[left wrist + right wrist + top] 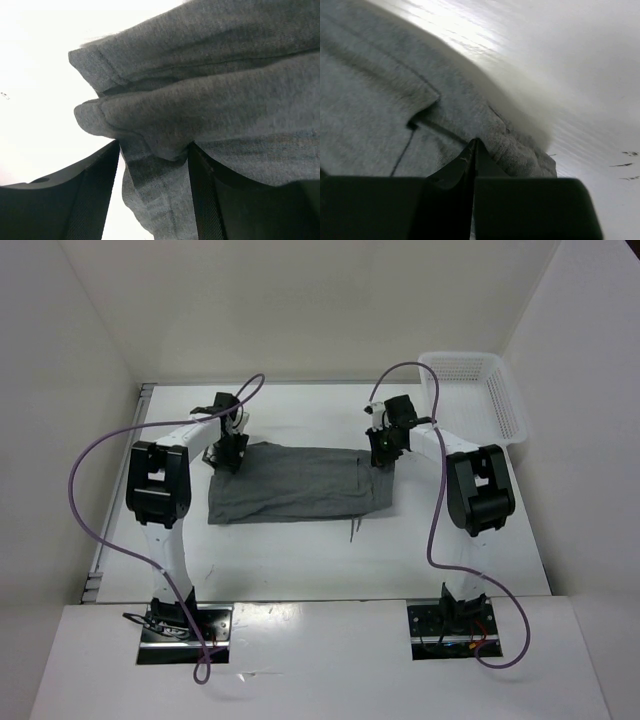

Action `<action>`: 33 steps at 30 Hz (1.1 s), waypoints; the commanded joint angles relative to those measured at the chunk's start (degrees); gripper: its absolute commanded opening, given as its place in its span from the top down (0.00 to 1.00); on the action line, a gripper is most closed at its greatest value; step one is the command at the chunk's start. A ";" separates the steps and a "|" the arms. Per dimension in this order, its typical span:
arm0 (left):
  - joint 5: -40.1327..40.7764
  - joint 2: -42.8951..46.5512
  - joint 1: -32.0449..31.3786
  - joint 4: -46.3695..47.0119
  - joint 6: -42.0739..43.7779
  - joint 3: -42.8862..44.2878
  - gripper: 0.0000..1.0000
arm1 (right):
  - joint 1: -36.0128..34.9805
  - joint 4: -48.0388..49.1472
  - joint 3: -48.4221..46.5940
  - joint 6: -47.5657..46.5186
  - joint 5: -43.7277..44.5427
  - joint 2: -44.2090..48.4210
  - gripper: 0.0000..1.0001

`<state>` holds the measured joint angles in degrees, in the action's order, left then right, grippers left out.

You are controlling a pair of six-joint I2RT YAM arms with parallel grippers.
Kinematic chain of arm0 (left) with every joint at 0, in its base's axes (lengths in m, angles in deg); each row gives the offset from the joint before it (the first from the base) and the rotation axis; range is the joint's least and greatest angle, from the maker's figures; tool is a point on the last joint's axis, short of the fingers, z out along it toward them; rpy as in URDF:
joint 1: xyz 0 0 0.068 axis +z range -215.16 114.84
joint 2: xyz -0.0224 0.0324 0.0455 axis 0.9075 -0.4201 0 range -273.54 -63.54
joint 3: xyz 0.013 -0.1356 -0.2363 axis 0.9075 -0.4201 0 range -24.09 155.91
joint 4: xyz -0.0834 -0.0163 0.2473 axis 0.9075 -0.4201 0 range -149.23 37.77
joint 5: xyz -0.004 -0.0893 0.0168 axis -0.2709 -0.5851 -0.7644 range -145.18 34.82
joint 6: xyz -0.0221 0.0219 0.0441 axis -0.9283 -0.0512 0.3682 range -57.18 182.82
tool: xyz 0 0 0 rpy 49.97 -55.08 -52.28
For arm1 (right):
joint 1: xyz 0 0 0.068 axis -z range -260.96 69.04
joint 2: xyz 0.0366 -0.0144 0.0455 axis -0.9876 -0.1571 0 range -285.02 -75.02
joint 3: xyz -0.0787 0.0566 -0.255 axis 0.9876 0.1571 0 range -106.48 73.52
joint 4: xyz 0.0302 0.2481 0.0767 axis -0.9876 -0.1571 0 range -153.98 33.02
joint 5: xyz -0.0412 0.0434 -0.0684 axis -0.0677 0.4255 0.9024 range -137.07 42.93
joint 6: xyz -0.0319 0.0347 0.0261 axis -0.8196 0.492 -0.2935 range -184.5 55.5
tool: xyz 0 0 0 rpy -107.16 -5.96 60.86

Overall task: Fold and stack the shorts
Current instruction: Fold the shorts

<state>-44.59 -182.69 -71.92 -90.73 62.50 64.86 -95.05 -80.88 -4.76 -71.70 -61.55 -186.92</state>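
Observation:
The grey shorts [300, 485] lie flat across the middle of the table, with a thin drawstring [352, 528] hanging off their near edge. My left gripper [230, 455] is at their far left corner. In the left wrist view it [152, 200] is open, and a bunched hem of the shorts [210, 90] hangs between the two spread fingers. My right gripper [383, 452] is at the far right corner. In the right wrist view it [475, 142] is shut, its tips pinched on the edge of the shorts [370, 110] next to a thick bunched band.
A white mesh basket [475, 390] stands at the far right of the table [300, 560]. White walls close in the left, back and right sides. Purple cables loop off both arms.

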 commanded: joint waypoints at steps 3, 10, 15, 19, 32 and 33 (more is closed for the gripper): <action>3.47 -3.27 0.44 1.32 0.32 0.71 0.36 | 1.25 3.86 -0.28 1.05 6.47 -3.66 1.00; 4.62 -3.89 0.44 2.37 0.32 0.70 0.36 | 1.25 7.63 -8.11 0.52 13.95 -8.68 1.00; 4.01 -3.28 0.44 2.38 0.32 1.31 0.36 | 1.25 4.32 -14.69 -0.88 4.49 -6.24 0.98; 4.00 -1.35 0.44 1.77 0.32 2.81 0.36 | 1.25 1.93 -16.03 0.77 -1.60 1.04 0.73; 3.91 4.90 0.44 -0.08 0.32 3.69 0.35 | 7.50 2.10 6.65 11.59 -8.37 10.31 0.17; 3.91 5.59 0.44 -0.08 0.32 3.69 0.35 | 7.50 2.71 7.35 12.21 -8.37 9.77 0.17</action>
<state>-41.35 -180.86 -71.96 -89.98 62.61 66.32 -86.79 -78.42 0.40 -62.54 -67.21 -174.89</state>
